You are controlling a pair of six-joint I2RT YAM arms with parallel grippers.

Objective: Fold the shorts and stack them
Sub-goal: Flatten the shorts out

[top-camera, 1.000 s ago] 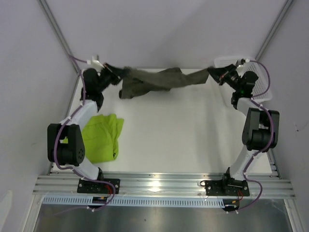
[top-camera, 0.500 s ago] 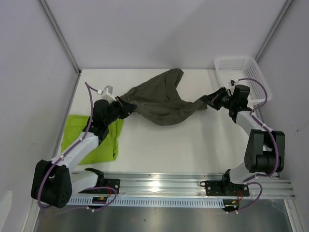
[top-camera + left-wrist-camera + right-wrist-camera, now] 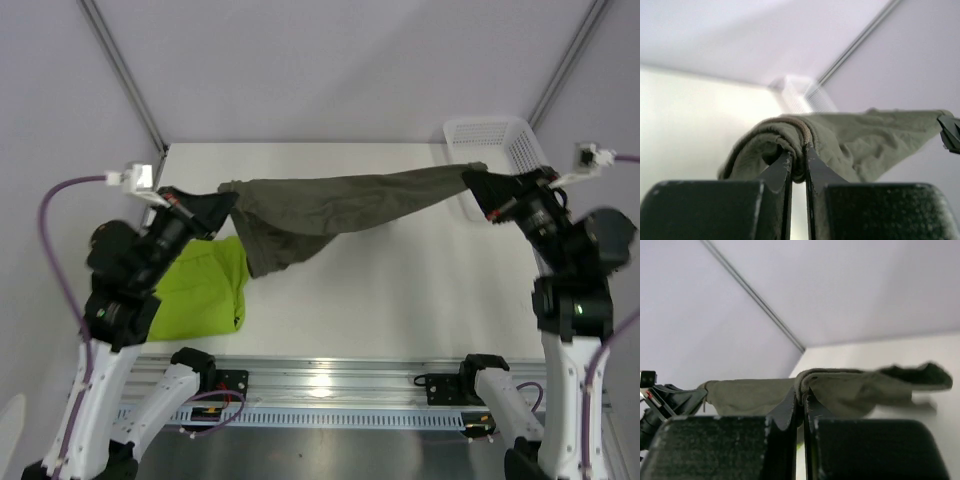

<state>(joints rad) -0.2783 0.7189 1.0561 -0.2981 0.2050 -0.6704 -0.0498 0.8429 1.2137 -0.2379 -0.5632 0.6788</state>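
Left fingers [image 3: 779, 174]: pressed together on a rolled hem edge of the olive shorts [image 3: 340, 205], pinching it.
Right fingers [image 3: 786, 412]: pinching the opposite edge of the same pair, with cloth bunched over the tips.
Olive shorts: lifted off the tabletop [image 3: 400, 290] and stretched between the two arms across its far half. One leg sags lower at the left, its lower edge near the lime shorts [image 3: 205, 285].
Lime shorts: lying in a compact patch on the tabletop's left side, partly under the left arm.
Open room: white tabletop shows in front of the stretched cloth, from the lime shorts across to the right edge.
Basket [image 3: 490, 130]: white mesh, far right corner, just behind the right fingers.
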